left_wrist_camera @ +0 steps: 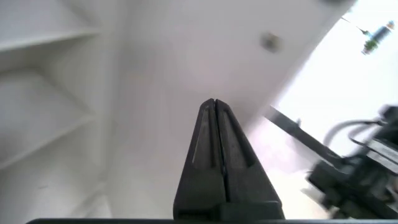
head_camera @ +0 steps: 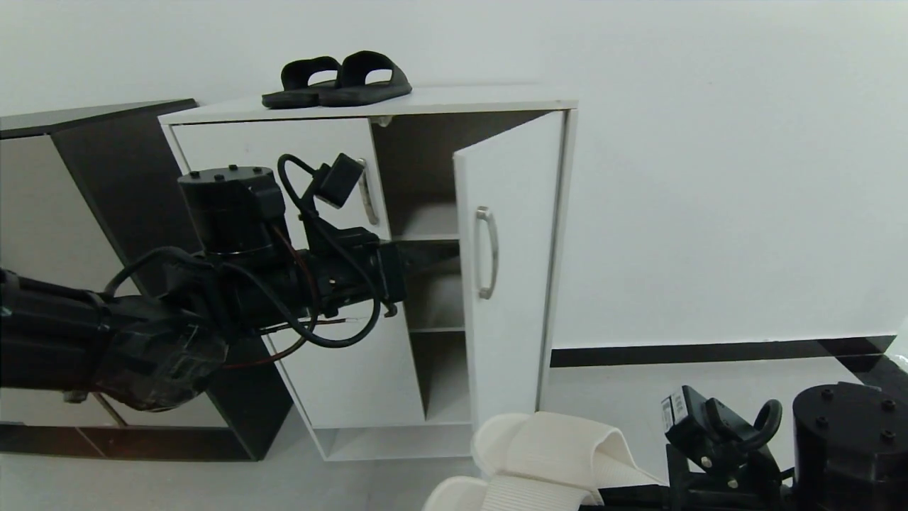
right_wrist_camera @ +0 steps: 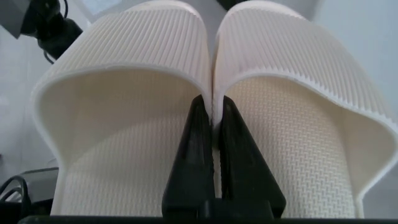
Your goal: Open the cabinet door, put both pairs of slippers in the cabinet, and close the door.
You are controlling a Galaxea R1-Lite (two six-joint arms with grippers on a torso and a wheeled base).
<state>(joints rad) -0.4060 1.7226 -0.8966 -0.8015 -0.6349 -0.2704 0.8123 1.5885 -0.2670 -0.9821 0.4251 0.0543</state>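
Observation:
The white cabinet (head_camera: 425, 101) has its right door (head_camera: 514, 312) swung partly open, showing shelves (head_camera: 434, 236); the left door (head_camera: 284, 145) is closed. A black pair of slippers (head_camera: 339, 80) lies on the cabinet top. My left gripper (head_camera: 434, 258) (left_wrist_camera: 215, 103) is shut and empty, reaching into the gap behind the open door's inner face (left_wrist_camera: 186, 56). Low in front of the cabinet, my right gripper (right_wrist_camera: 213, 102) is shut on the touching inner edges of the white pair of slippers (head_camera: 546, 454) (right_wrist_camera: 124, 124), holding them together.
A black and white unit (head_camera: 106, 149) stands against the cabinet's left side. A white wall runs behind, with a black floor strip (head_camera: 709, 351) to the right. The open door's metal handle (head_camera: 486, 252) faces outward.

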